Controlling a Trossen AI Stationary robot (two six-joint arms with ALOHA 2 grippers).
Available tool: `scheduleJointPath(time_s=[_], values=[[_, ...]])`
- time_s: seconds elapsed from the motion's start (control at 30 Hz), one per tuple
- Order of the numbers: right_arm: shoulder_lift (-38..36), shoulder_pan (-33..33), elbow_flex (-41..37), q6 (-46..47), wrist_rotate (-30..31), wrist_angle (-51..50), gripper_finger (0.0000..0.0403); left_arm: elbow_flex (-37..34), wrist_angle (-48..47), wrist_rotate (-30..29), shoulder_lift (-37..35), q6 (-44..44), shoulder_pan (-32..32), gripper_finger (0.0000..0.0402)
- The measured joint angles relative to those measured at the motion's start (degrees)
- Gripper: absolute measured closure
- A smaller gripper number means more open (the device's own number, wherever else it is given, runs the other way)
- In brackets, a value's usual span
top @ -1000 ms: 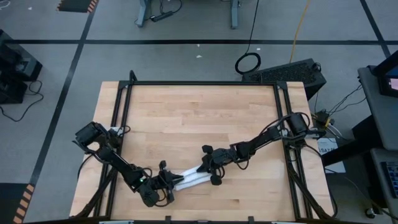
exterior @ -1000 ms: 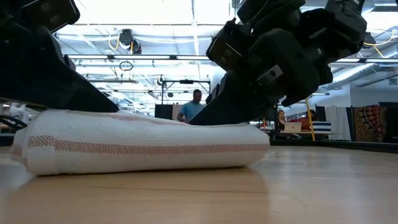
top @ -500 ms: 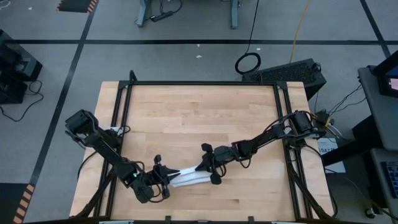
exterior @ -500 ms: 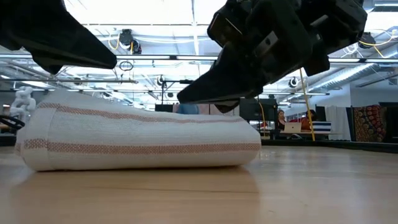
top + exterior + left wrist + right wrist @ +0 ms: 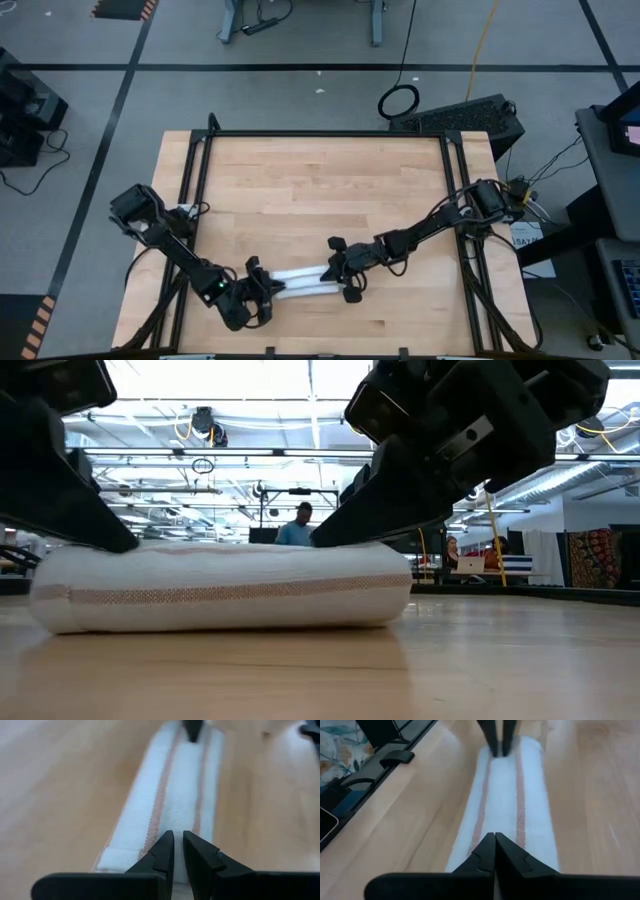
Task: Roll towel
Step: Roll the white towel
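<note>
The towel (image 5: 305,284) lies as a tight roll on the desk (image 5: 320,180), seemingly finished, with the left tool (image 5: 268,290) and right tool (image 5: 338,272) pressed down on its opposite ends.

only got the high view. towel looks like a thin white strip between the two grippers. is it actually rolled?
Observer: Low view shows the towel as a thick rounded bundle lying flat on the table, so yes, rolled or close to it.
Operator: grippers holding it or just on top?
Observer: Left gripper is nearly shut, fingertips set on the top of one end. Nothing shows pinched between them.
Operator: right one?
Observer: Right gripper is shut, tips down on the other end.
Operator: stripes?
Observer: Two reddish stripes run along the roll's length in both wrist views.
</note>
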Motion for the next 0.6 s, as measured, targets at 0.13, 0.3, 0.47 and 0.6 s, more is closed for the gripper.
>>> scheduleJointPath(time_s=[0.13,0.3,0.47,0.6], values=[[0.0,0.0,0.1,0.4,1.2,-0.9,0.0402,0.0,-1.3,-3.4,0.6,1.6,0.7,0.0354],[0.0,-0.3,0.1,-0.1,8.8,-4.9,0.0402,0.0,-3.8,-6.3,0.6,4.5,2.5,0.0354],[0.0,-1.2,0.1,-0.3,9.8,-4.9,0.0402,0.0,-6.2,-6.2,0.6,5.4,4.8,0.0354],[0.0,-1.4,0.1,-1.2,9.9,-5.1,0.0402,0.0,-6.1,-6.1,0.6,8.4,5.4,0.0354]])
